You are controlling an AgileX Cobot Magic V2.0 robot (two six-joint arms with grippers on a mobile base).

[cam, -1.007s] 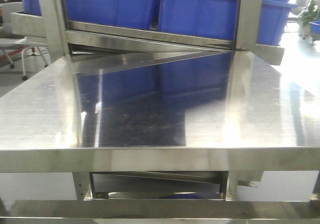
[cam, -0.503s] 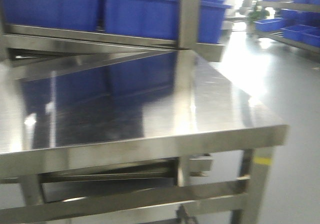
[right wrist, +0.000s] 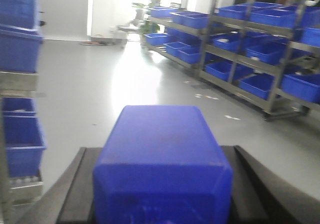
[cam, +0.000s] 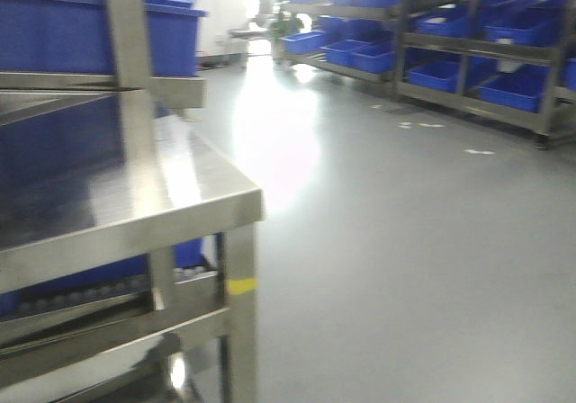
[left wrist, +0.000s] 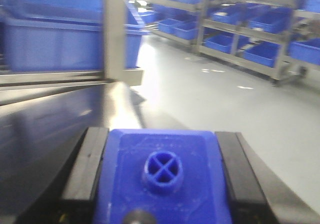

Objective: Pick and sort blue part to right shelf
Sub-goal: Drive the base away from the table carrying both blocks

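Moved since earlier: your front view has swung to the right. The tabletop (cam: 135, 196), which filled the picture a second ago, now sits at the left with only its near right corner showing, and open floor (cam: 405, 241) takes up the rest.
Left hand: your left hand (left wrist: 162, 138) is closed down onto a blue part (left wrist: 162, 194). The black fingers (left wrist: 90, 169) press against both of its sides with no gap showing.
Blue part: it sits between those fingers with a round boss carrying a cross facing the wrist camera, held above the right end of the tabletop.
Right hand: your right hand (right wrist: 159, 150) is likewise clamped around a second blue part (right wrist: 162, 174), whose smooth, plain top fills the space between the fingers (right wrist: 75, 184).
Second blue part: held over the floor, well apart from any shelf.
Right shelf: a metal shelf rack (cam: 468, 57) stands at the far right, loaded with rows of blue bins (cam: 513, 88).
Tabletop surroundings: large blue crates (cam: 54, 25) rest on the rail above it, behind a steel upright (cam: 126, 34).
Table leg: a yellow mark (cam: 240, 285) shows on the near corner leg.
Sharpness: all three views are blurred, so fine detail is lost.
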